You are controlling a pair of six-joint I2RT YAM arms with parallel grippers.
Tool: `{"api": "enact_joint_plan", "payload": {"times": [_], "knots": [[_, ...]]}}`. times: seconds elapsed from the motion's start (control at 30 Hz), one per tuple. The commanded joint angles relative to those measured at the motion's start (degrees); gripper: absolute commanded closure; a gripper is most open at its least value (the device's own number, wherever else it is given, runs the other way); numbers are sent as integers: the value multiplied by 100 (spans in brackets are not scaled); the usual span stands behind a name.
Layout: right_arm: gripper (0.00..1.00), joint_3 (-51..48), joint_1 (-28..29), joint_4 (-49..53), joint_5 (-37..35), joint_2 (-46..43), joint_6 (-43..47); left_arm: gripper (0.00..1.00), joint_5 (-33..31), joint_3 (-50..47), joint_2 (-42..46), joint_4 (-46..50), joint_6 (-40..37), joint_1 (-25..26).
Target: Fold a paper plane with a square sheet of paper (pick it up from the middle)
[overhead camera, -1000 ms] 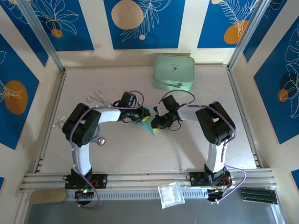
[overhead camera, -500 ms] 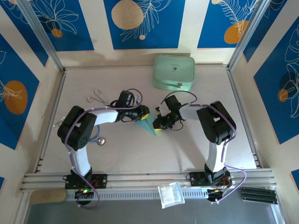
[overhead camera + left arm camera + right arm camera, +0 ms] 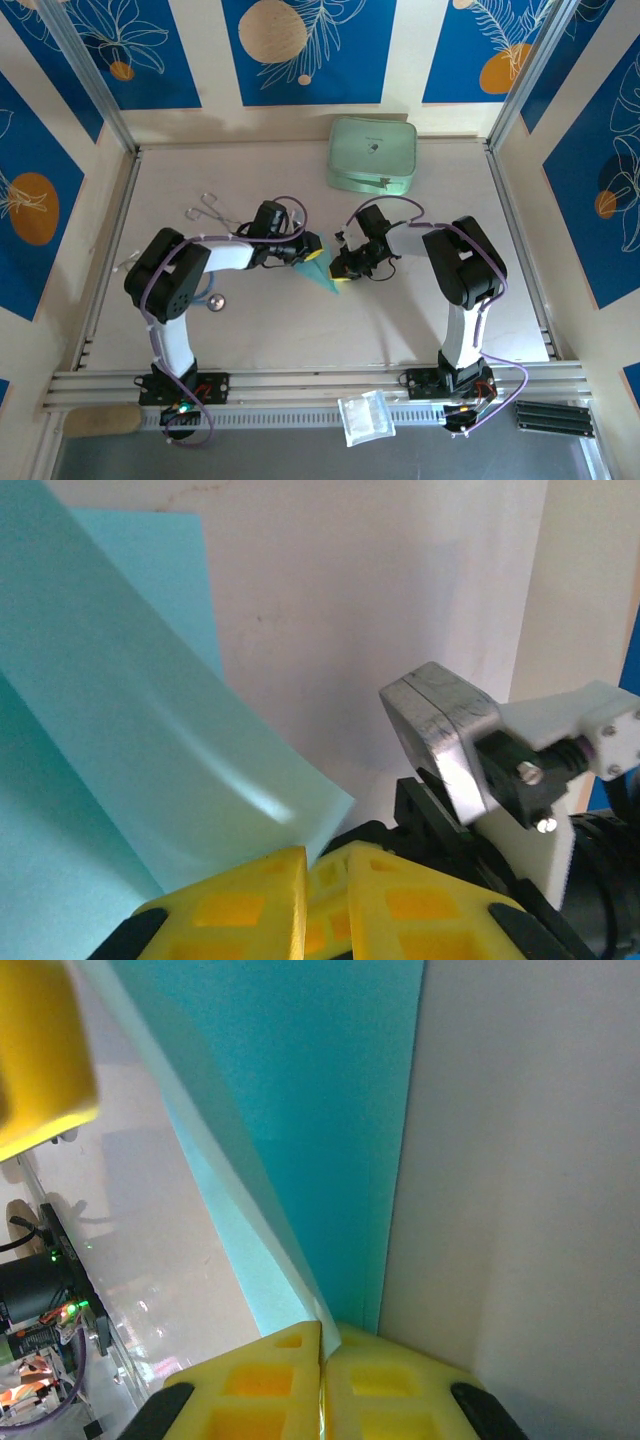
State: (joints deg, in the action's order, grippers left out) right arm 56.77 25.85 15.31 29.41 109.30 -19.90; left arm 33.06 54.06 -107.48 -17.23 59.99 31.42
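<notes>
Left gripper (image 3: 326, 872): fingers closing just over thin sky-blue folded paper sheet (image 3: 322, 272); right gripper (image 3: 322, 1342), at sheet's 3 o'clock, pinching its edge.

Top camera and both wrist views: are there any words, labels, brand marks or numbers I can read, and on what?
No text is readable.
Mint-green case: a small dark mark on the lid, too small to read.
Blue paper: plain, no print.
Wall panels: leaf and circle patterns, no lettering.
</notes>
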Motion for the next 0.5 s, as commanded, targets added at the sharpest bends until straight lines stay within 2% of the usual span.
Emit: {"api": "enact_joint_plan", "payload": {"times": [0.0,0.47], "knots": [[90,-8,-24,371,31,-60,98,82,69,139,-189,-49,47,35],[89,-52,-62,350,26,-25,27,84,-186,267,-384,366,44,17]]}}
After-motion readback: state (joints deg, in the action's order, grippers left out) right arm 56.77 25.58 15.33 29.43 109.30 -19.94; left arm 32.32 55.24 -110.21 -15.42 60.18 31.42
